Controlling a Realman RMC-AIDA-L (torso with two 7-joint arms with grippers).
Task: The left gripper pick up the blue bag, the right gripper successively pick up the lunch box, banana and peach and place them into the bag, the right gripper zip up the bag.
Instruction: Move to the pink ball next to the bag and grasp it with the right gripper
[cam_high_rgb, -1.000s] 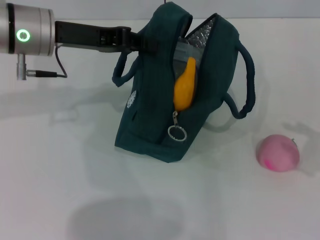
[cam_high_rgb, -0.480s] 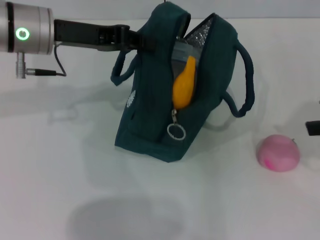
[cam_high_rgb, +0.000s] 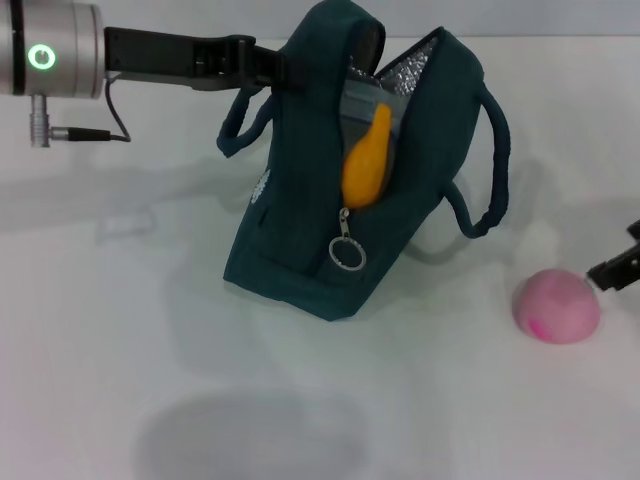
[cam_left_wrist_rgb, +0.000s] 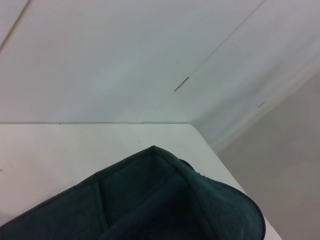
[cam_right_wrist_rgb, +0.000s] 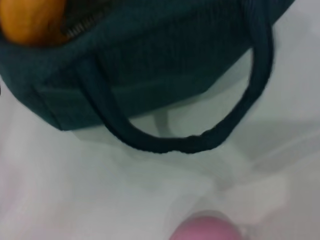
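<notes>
Head view, peach (cam_high_rgb: 557, 306): lies on the white table (cam_high_rgb: 120, 330), to the right of the bag and well apart from it.
Right gripper (cam_high_rgb: 620, 265): just beside the peach's upper right, only a dark tip showing; finger opening cannot be told.
Bag (cam_high_rgb: 350, 170): stands unzipped, banana (cam_high_rgb: 366, 166) upright in its mouth, grey lunch box (cam_high_rgb: 363, 106) behind it.
Left gripper (cam_high_rgb: 275, 72): clamped on the bag's left top edge.

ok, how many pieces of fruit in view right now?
2. An orange banana stands in the open mouth of the dark teal fabric bag, and a round pink peach sits on the white table to the bag's right. More could be hidden deeper inside.
</notes>
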